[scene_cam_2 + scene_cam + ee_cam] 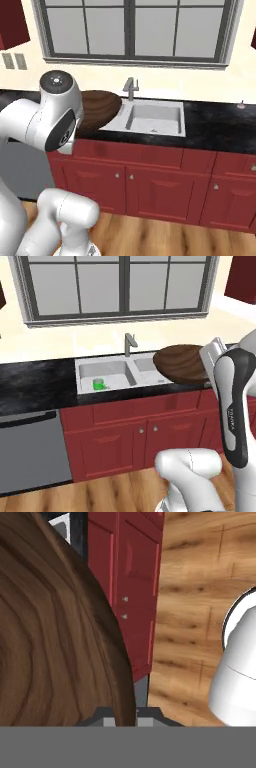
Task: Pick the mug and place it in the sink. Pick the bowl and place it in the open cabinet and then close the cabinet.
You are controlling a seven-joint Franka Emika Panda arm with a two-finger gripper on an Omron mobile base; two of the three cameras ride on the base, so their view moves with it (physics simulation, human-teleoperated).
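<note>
You have the bowl (pixel 182 362) in the gripper (pixel 125 719), its jaws closed tight on the rim, the bowl tilted and lifted above the counter's front edge at the middle of the sink (pixel 85 387). The mug (pixel 98 384) already sits in the left basin. No open cabinet is in sight from here, so I judge your next move is to carry the bowl away from the sink toward it.
</note>
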